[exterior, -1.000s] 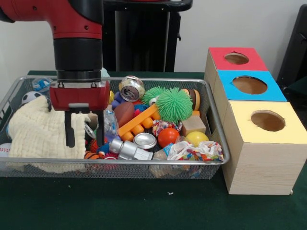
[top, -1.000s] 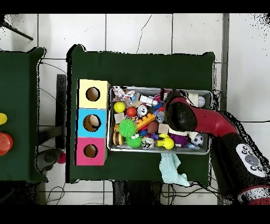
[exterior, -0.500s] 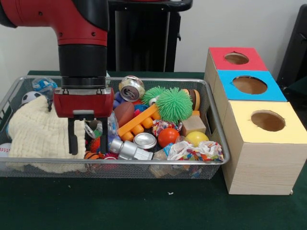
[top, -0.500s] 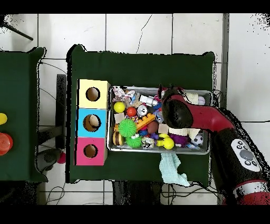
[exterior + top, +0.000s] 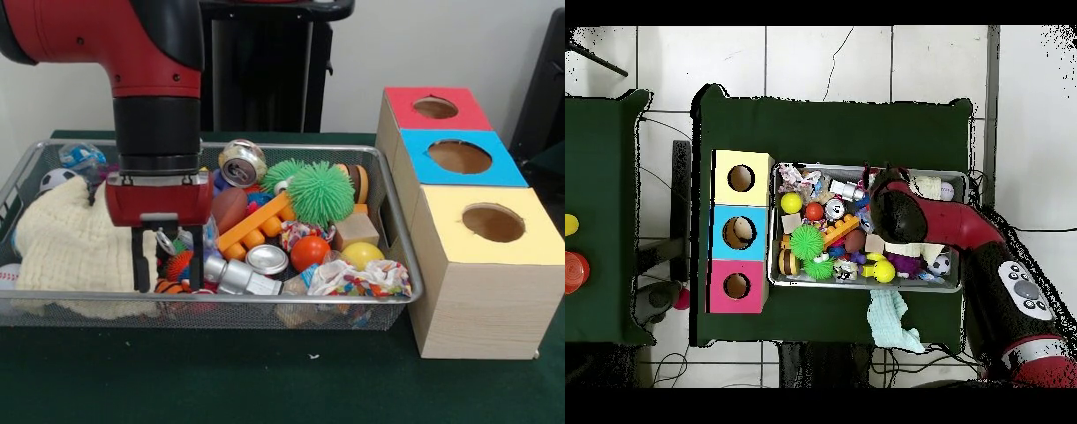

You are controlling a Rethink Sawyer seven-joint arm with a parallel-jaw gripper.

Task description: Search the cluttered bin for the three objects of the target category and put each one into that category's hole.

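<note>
Hovering low in the wire-mesh metal bin point(image 5: 402, 265), the red and black gripper point(image 5: 168, 261) hangs with its two dark fingers point(image 5: 141, 262) parted and nothing between them, tips down among the clutter just beside the cream knitted cloth point(image 5: 71, 247).

Step in hand, by my reading: the search, or the approach to a first pick. The target category is not stated, so which items count cannot be told. Candidates near the fingers: a silver flashlight-like toy lying on its side and a small orange spiky ball point(image 5: 179, 263). A dented silver can point(image 5: 242, 162) sits at the far wall.

Next move calls for settling on one item, straddling it cleanly without catching the cloth, then carrying it to the wooden box with red, blue and yellow tops point(image 5: 459, 159), one hole in each.

Front view shows the finger gap and what lies beneath. Overhead view hides both under the arm point(image 5: 950, 228), but shows a pale green cloth point(image 5: 890, 320) lying on the table outside the bin.
</note>
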